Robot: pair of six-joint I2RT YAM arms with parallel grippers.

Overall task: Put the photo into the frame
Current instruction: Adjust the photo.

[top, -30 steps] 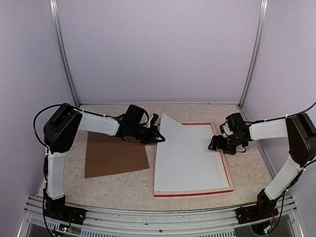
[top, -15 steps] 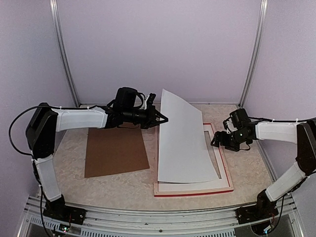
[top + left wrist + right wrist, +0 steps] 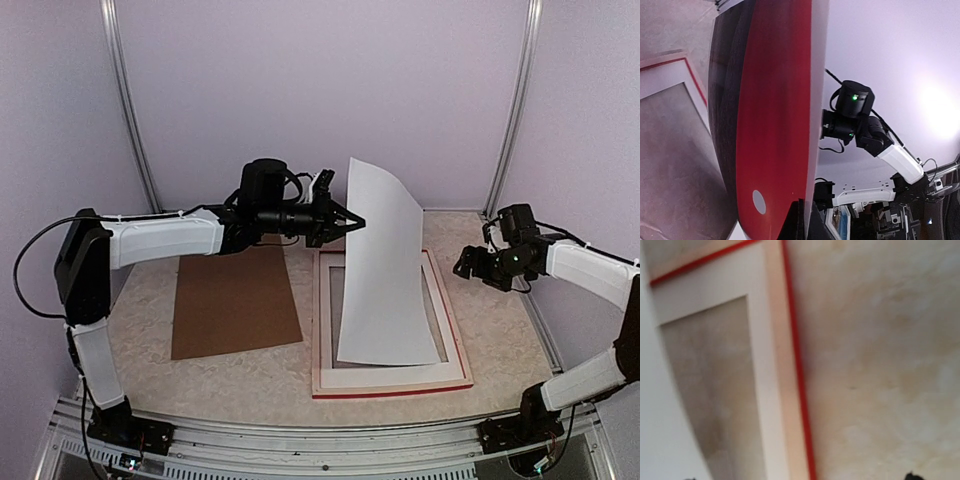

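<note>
Our left end effector [image 3: 350,222] is clamped on the photo [image 3: 385,270], which hangs beside and below it, reaching down to the frame [image 3: 460,355] on the worktop. Our right end effector [image 3: 468,265] hovers with its jaws spread wide, the frame just beside it.

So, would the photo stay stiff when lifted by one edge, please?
Probably floppy: the photo bows visibly while the left gripper pinches one edge. Likely light, since that single pinch holds it upright. It could flop over if released.
</note>
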